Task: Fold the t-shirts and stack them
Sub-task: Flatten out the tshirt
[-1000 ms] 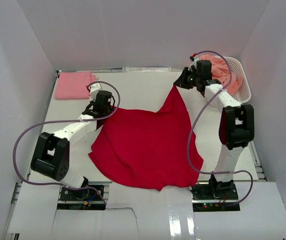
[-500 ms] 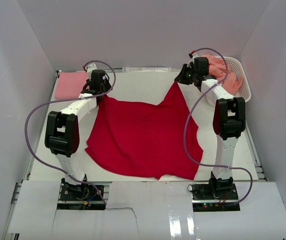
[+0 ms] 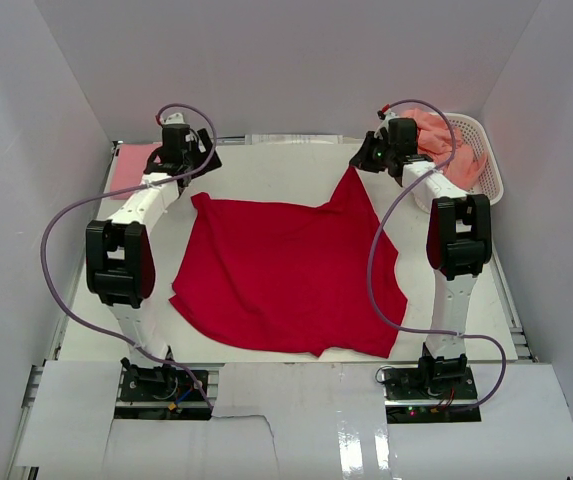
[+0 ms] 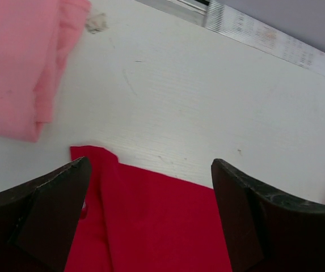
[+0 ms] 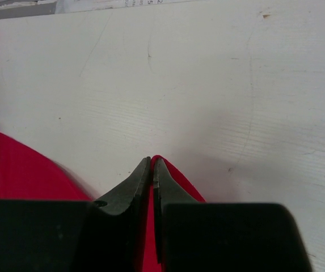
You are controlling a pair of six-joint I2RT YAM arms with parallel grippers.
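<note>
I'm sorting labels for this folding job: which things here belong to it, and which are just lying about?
Job:
red t-shirt, spread out
folded pink t-shirt, far left
salmon t-shirts, far right

Lying about:
white basket holding the salmon ones
silvery strip along the far edge

We saw a white latticed basket at the far right corner of the white table, close to the white enclosure walls. The tabletop bore faint scratches and a small grey scuff; a metal strip ran along its far edge.
</note>
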